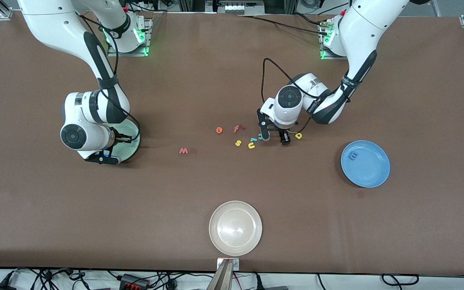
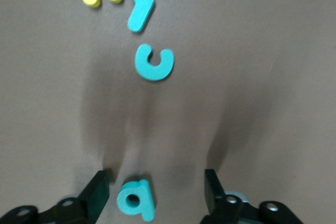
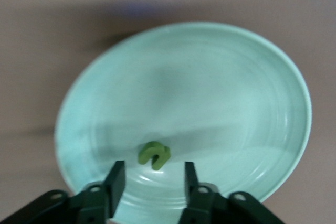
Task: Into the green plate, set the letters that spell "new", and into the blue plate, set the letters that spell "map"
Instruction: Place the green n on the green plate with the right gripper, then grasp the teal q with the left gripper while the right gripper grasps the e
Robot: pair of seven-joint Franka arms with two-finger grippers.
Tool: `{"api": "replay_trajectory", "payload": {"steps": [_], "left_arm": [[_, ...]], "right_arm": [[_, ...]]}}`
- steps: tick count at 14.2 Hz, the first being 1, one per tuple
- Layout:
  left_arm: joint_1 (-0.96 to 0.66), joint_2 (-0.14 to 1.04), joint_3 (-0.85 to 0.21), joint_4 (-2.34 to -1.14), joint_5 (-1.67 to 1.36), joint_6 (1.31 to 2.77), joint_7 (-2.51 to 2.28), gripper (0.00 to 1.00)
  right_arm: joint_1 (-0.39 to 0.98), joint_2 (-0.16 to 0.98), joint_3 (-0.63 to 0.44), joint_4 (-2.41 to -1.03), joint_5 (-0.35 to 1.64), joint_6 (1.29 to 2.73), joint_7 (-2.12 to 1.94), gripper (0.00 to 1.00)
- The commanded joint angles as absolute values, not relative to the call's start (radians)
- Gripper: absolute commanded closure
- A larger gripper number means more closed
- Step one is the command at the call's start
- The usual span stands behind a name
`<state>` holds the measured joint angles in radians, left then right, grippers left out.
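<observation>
right gripper (image 3: 150,182) hangs over the round pale mint-green plate (image 3: 252,93), fingers apart, small dark green foam n (image 3: 154,155) lying in it. left gripper (image 2: 157,190) is down at the table, fingers spread either side of the small teal foam a (image 2: 136,199), not yet pinching it. next, i'd say: close on the a, carry it toward the left arm's end to the round bright blue plate (image 1: 373,173), where the blue foam m (image 1: 353,155) sits.

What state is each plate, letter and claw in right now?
green plate: holds the green n
blue plate: holds the blue m
teal a: on table, between open left claw
right claw: open over green plate
</observation>
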<state>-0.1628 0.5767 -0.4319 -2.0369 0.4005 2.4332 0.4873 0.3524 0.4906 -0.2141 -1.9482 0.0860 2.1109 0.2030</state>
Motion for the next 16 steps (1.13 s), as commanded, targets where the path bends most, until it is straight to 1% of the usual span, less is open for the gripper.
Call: {"api": "replay_trajectory", "payload": {"steps": [1, 2, 3, 5, 7, 9, 10, 11, 12, 13, 14, 15, 16], "left_arm": [[-0.150, 0.571, -0.437, -2.049, 0.431, 2.444, 0.511, 0.38], [-0.150, 0.572, -0.436, -2.049, 0.431, 2.444, 0.512, 0.44], [-0.150, 0.572, -0.434, -2.049, 0.431, 2.444, 0.511, 0.48], [-0.149, 0.572, -0.433, -2.049, 0.431, 2.436, 0.511, 0.50], [-0.149, 0.575, -0.426, -2.049, 0.431, 2.436, 0.509, 0.58], [-0.149, 0.575, -0.426, -2.049, 0.431, 2.433, 0.509, 0.56], [-0.149, 0.575, -0.425, -2.046, 0.431, 2.413, 0.509, 0.50], [-0.150, 0.575, -0.423, -2.043, 0.431, 2.407, 0.509, 0.49], [-0.150, 0.575, -0.422, -2.045, 0.442, 2.407, 0.509, 0.49], [-0.149, 0.575, -0.422, -2.045, 0.468, 2.405, 0.506, 0.50], [-0.149, 0.575, -0.420, -2.045, 0.477, 2.404, 0.506, 0.53], [-0.147, 0.575, -0.420, -2.045, 0.477, 2.402, 0.505, 0.65], [-0.152, 0.577, -0.419, -2.043, 0.477, 2.402, 0.500, 0.75]], "right_arm": [[0.391, 0.430, -0.198, -1.892, 0.107, 2.027, 0.212, 0.00], [0.415, 0.430, -0.198, -1.872, 0.123, 2.020, 0.231, 0.00], [0.455, 0.430, -0.198, -1.861, 0.173, 2.023, 0.257, 0.00], [0.536, 0.431, -0.198, -1.861, 0.250, 2.052, 0.284, 0.00], [0.610, 0.439, -0.198, -1.861, 0.253, 2.098, 0.360, 0.00], [0.694, 0.465, -0.198, -1.861, 0.262, 2.158, 0.382, 0.02], [0.737, 0.477, -0.198, -1.859, 0.264, 2.208, 0.417, 0.08], [0.768, 0.497, -0.198, -1.849, 0.264, 2.247, 0.470, 0.10], [0.796, 0.523, -0.198, -1.823, 0.262, 2.259, 0.488, 0.12], [0.825, 0.549, -0.198, -1.789, 0.264, 2.258, 0.489, 0.16], [0.848, 0.573, -0.198, -1.758, 0.264, 2.258, 0.491, 0.17], [0.863, 0.593, -0.198, -1.729, 0.264, 2.258, 0.518, 0.18], [0.876, 0.609, -0.198, -1.714, 0.264, 2.258, 0.550, 0.18]]}}
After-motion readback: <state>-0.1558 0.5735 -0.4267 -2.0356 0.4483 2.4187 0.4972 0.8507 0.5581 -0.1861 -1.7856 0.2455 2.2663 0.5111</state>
